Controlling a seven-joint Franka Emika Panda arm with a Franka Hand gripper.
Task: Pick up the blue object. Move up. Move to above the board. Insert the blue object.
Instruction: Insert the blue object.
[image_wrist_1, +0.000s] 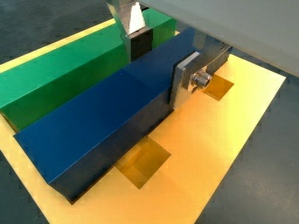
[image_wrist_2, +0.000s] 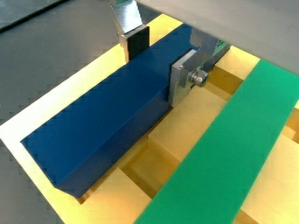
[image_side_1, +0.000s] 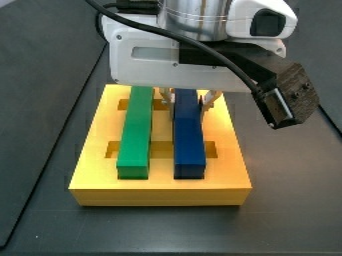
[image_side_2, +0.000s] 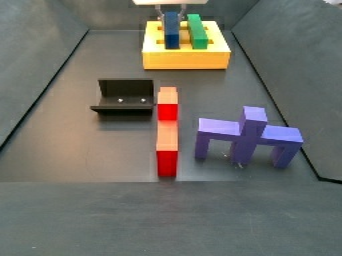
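The gripper (image_side_1: 189, 99) sits low over the board (image_side_1: 160, 188), in the upper centre of a side view. Its jaws are closed on the middle of the blue object (image_side_1: 189, 140); in both wrist views a silver finger (image_wrist_1: 187, 77) presses flat against one long face of the bar, and the second finger (image_wrist_2: 132, 28) stands at the opposite face.

The blue object lies across two slots of the board, parallel to the green bar (image_side_1: 135, 133), which lies just beside it, apart.

Lower in a side view, the fixture (image_side_2: 123, 97), a red bar (image_side_2: 167, 130) and a purplish-blue branched piece (image_side_2: 249, 136) rest on the counter (image_side_2: 80, 150).
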